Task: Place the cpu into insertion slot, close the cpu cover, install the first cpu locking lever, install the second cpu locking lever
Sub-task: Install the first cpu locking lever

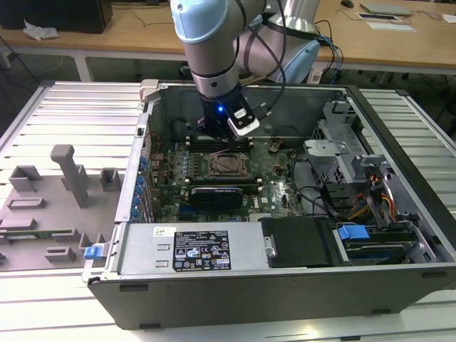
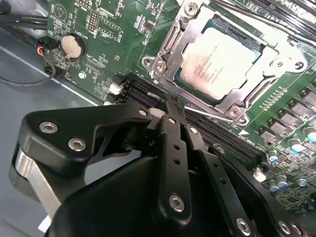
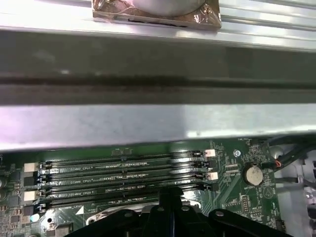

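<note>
The cpu (image 2: 219, 54), a flat square chip with a dull silver top, lies in the insertion slot (image 1: 226, 165) on the green board. The cpu cover (image 2: 170, 42), a silver frame plate, lies flat over the chip's edges, and the chip shows through its window. A thin silver locking lever (image 2: 210, 113) runs along the socket's side nearest my gripper (image 2: 168, 109). The black fingers are pressed together, and their tips sit at that lever's end, above the memory slots. In the exterior view the gripper (image 1: 222, 134) hangs just behind the socket, inside the open case.
Long black memory slots (image 3: 123, 173) lie between the socket and the case wall (image 3: 148, 118). A coin battery (image 2: 72, 47) sits on the board, and loose wires sit beside it. A black expansion card (image 1: 217, 194), a power supply (image 1: 192, 249) and a drive cage (image 1: 335, 153) crowd the case.
</note>
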Available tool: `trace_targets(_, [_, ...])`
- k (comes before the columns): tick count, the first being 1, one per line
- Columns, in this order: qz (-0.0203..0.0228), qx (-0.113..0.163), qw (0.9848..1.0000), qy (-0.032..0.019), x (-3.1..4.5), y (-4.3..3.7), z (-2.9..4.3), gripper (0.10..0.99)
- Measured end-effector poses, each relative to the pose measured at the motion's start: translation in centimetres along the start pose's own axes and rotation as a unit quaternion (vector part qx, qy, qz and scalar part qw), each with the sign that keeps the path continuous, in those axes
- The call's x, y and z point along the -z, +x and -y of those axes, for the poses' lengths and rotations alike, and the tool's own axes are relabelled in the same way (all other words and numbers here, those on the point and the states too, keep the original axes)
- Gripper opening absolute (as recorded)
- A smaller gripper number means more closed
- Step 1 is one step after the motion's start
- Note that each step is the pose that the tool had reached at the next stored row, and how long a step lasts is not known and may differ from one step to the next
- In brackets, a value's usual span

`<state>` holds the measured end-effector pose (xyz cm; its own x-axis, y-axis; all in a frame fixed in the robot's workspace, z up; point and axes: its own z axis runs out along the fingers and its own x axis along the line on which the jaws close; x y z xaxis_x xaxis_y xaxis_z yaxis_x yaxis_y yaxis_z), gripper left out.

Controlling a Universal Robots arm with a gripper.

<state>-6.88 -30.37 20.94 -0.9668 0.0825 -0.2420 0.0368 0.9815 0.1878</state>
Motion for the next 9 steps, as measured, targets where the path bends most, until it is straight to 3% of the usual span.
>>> trace_targets(3, [0.0043, -0.021, 0.9997, 0.0057, -0.24, 0.09, -0.08, 0.106])
trace_targets(9, [0.0057, -0.028, 0.9996, 0.0076, -0.40, 0.19, -0.54, 0.106])
